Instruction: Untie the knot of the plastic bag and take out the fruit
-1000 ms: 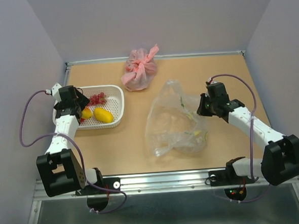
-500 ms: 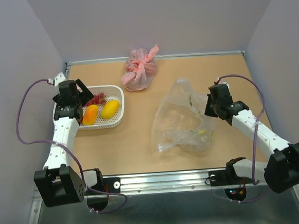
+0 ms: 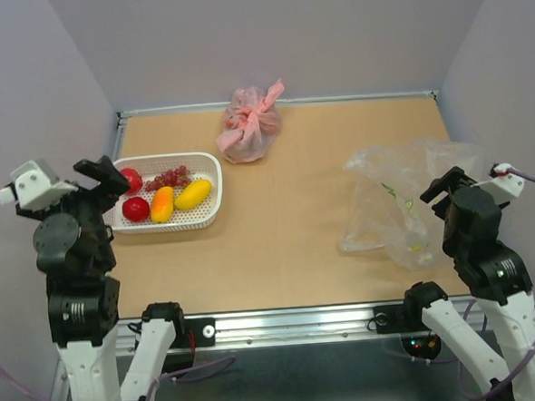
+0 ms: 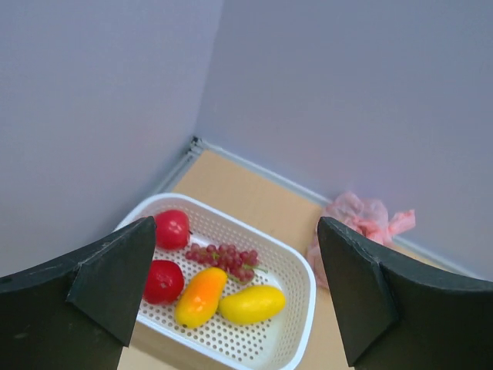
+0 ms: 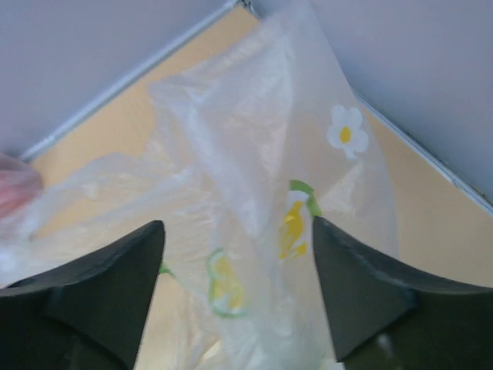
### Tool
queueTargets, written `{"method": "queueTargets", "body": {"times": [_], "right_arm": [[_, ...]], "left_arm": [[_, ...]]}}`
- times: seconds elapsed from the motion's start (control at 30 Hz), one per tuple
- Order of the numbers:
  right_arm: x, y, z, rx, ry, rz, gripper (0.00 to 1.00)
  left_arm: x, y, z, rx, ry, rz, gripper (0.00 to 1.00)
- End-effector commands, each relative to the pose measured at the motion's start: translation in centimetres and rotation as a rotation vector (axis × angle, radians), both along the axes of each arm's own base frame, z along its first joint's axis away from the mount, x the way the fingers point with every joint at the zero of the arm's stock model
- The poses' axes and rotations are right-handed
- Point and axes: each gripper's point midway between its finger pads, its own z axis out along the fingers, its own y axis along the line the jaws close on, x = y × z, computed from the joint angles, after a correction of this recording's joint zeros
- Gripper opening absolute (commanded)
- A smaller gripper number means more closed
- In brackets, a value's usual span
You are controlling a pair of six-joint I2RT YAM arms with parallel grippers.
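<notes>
Overhead, the clear plastic bag (image 3: 397, 202) lies crumpled and slack on the bench (image 3: 279, 245) at right, beneath the right gripper (image 5: 237, 231), whose jaws stand apart, gripping nothing. The fruit (image 3: 161, 204), five pieces, sits in the white basket (image 3: 187, 225) at left, below the left gripper (image 4: 235, 231), likewise spread wide. A tied pink bag (image 3: 252, 129) rests at the rear.

Left arm (image 3: 67, 258), right arm (image 3: 476, 231): white links, black joint housings, purple cables; claw fingers (image 4: 108, 281) black, wedge-shaped.
</notes>
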Motion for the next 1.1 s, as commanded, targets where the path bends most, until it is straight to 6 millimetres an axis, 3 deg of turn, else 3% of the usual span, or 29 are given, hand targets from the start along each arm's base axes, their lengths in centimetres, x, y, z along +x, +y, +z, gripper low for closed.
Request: {"method": "queueTargets", "body": {"times": [0.0,0.07,0.33,0.5,0.7,1.07], "right_arm": [[-2.1,-1.3,3.6,-0.022,-0.102,-0.028,0.9],[-2.5,-1.4,5.0,-0.058,-0.118,-0.002,0.99],[-5.0,-0.7,10.5,-0.145,-0.31,0.136,1.0],[-6.5,0.1,11.9,-0.171,-0.399,0.222,1.0],[-8.2,0.5,12.1,-0.188,-0.471,0.279,1.0],[-8.5,1.5,11.1,-0.192,-0.494,0.341,1.0]], "left_arm": [[-4.0,2.2,-1.0,-0.026,-0.04,0.132,0.97],[-5.9,2.5,-1.0,-0.024,-0.079,0.143,0.97],[-13.9,4.6,-1.7,-0.036,-0.199,0.266,0.99],[-17.7,4.9,-1.7,-0.031,-0.278,0.274,0.99],[-19.4,4.7,-2.2,-0.016,-0.281,0.26,0.99],[-19.2,4.5,-3.8,-0.072,-0.291,0.251,0.98]]}}
